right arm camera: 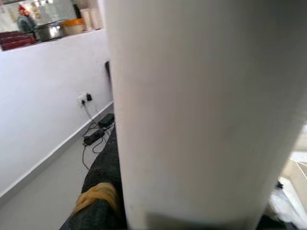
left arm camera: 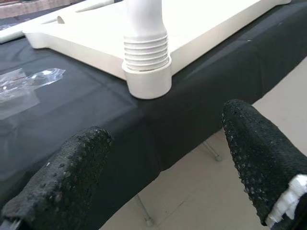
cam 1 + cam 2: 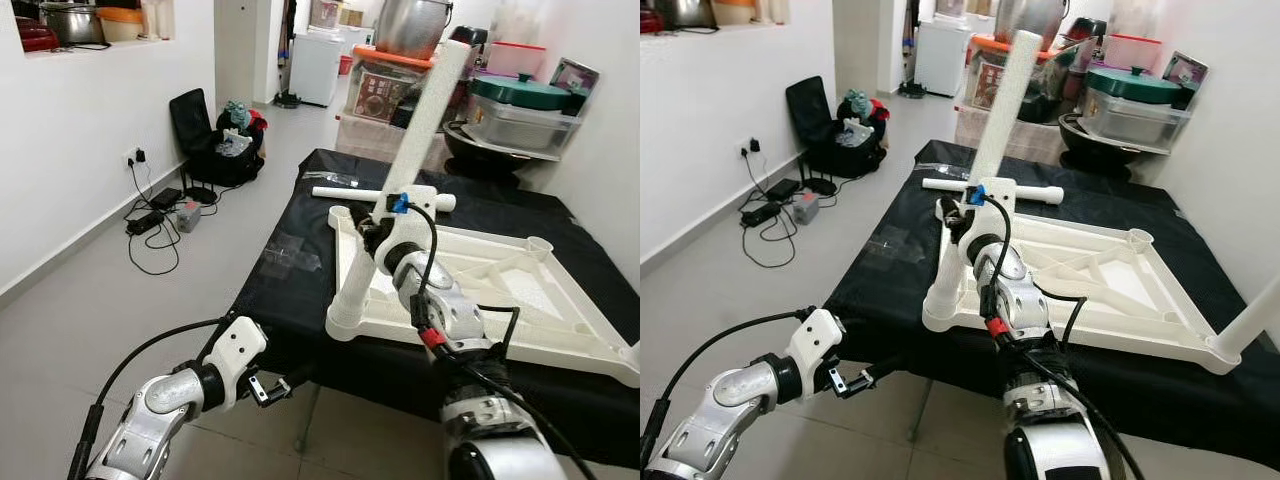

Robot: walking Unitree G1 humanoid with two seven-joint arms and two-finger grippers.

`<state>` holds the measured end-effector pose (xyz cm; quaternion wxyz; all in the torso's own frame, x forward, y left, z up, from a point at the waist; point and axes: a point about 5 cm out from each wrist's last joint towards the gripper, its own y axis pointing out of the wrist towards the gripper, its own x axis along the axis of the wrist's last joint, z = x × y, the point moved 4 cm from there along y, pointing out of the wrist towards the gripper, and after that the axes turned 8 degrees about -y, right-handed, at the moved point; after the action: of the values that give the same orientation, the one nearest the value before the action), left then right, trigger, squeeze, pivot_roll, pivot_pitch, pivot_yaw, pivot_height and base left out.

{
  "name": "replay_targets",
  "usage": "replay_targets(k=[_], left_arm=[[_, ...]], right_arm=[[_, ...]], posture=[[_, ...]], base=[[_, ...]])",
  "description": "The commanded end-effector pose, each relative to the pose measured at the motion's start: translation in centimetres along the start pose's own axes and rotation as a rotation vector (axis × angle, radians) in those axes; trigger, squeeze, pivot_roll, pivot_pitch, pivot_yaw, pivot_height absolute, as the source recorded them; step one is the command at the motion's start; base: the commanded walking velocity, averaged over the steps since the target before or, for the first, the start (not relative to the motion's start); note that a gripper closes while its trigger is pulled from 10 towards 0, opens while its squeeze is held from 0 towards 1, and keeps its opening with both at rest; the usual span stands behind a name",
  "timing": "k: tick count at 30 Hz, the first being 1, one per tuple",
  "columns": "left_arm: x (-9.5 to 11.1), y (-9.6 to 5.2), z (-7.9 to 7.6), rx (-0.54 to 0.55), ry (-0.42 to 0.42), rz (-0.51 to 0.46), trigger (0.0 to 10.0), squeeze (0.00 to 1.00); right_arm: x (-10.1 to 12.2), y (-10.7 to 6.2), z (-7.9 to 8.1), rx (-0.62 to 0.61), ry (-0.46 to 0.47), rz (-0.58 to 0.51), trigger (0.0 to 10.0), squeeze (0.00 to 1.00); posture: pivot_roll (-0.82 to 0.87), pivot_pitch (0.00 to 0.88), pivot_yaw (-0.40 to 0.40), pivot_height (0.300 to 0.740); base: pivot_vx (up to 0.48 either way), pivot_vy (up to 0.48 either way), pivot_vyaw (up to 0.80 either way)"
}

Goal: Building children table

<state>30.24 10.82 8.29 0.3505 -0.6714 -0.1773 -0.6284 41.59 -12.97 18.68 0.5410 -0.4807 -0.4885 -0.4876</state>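
Observation:
A white plastic tabletop (image 3: pixel 560 345) lies upside down on a black-covered table (image 3: pixel 290 290). A white table leg (image 3: pixel 425 110) stands tilted in the near-left corner socket (image 3: pixel 345 322), its threaded end (image 2: pixel 145 48) partly out of the socket. My right gripper (image 3: pixel 375 228) is shut on this leg about halfway up, and the leg (image 1: pixel 201 110) looms close in the right wrist view. Another leg (image 3: pixel 350 193) lies loose at the tabletop's far edge. A third leg (image 3: pixel 1252 318) stands at the near-right corner. My left gripper (image 3: pixel 290 383) hangs open at the table's front edge, holding nothing.
Clear plastic wrap (image 3: pixel 290 255) lies on the cloth left of the tabletop. An open black suitcase with clothes (image 3: pixel 220 135) and cables with a power strip (image 3: pixel 160 215) sit on the floor at left. Pots and storage boxes (image 3: pixel 520 100) crowd behind the table.

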Motion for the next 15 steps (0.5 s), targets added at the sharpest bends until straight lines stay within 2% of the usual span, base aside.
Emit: replay_targets(k=[1, 3, 4, 7, 10, 13, 15], left_arm=[[0.0, 0.0, 0.0, -0.001, 0.0, -0.003, 10.0, 0.0], [0.0, 0.0, 0.1, 0.002, 0.0, -0.002, 10.0, 0.0], [0.1, 0.2, 0.3, 0.003, 0.004, -0.005, 10.0, 0.0], [0.2, 0.4, 0.3, 0.003, 0.005, -0.007, 10.0, 0.0], [0.3, 0.5, 0.3, 0.003, 0.006, -0.01, 10.0, 0.0], [0.4, 0.4, 0.3, 0.004, 0.004, -0.015, 10.0, 0.0], [0.1, 0.3, 0.4, 0.008, 0.003, -0.009, 10.0, 0.0]], right_arm=[[-8.6, -3.0, -4.4, -0.247, -0.12, 0.276, 10.0, 0.0], [-8.4, -3.4, -4.5, -0.277, -0.146, 0.257, 10.0, 0.0], [-8.0, -3.9, -4.4, -0.308, -0.217, 0.233, 10.0, 0.0], [-7.9, -4.0, -4.6, -0.336, -0.241, 0.229, 10.0, 0.0], [-7.8, -4.0, -4.6, -0.343, -0.243, 0.225, 10.0, 0.0], [-7.9, -4.0, -4.0, -0.331, -0.221, 0.224, 10.0, 0.0], [-8.1, -3.7, -2.8, -0.253, -0.225, 0.224, 10.0, 0.0]], posture=[[0.08, 0.0, -0.132, 0.74], [0.08, 0.0, -0.132, 0.74], [0.08, 0.0, -0.127, 0.74], [0.07, 0.0, -0.125, 0.74], [0.08, 0.0, -0.127, 0.74], [0.08, 0.0, -0.129, 0.74], [0.08, 0.0, -0.128, 0.74]], base=[[0.0, 0.0, 0.0], [0.0, 0.0, 0.0], [0.0, 0.0, 0.0], [0.0, 0.0, 0.0], [0.0, 0.0, 0.0], [0.0, 0.0, 0.0], [0.0, 0.0, 0.0]])
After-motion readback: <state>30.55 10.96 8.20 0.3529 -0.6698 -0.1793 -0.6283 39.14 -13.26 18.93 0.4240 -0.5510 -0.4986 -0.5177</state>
